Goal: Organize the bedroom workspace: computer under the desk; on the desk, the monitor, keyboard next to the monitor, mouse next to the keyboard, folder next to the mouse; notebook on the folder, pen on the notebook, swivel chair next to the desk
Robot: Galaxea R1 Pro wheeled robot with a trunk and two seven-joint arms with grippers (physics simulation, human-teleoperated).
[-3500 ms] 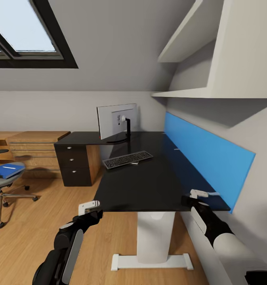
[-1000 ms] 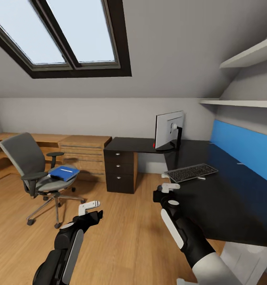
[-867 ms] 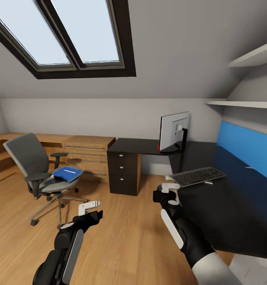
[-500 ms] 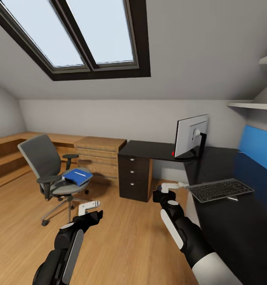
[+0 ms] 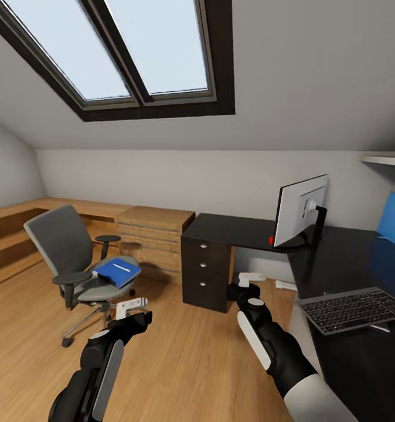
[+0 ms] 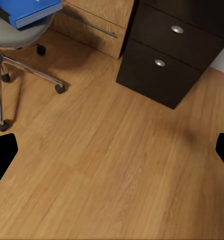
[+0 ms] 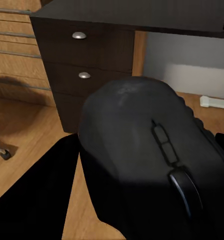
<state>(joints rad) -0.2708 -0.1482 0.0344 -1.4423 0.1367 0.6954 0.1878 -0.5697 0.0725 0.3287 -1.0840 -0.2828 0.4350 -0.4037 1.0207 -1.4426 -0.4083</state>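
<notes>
My right gripper is held out in front of me, shut on the dark rounded mouse, off the black desk's near edge. The monitor stands on the desk with its silver back toward me. The keyboard lies nearer me on the desk. At the left stands the grey swivel chair, with the blue folder on its seat and a thin pale stick on top. My left gripper hangs open over bare floor. The computer and the notebook are out of view.
Dark drawers with silver knobs stand under the desk's left end, against a light wooden counter. The chair's chrome base and castors spread over the wood floor. A small white piece lies on the floor under the desk.
The whole view has swung left: chair and folder sit nearer the middle, monitor and keyboard have slid right. Since 3.5 s ago my right arm came off the desk's near end.
</notes>
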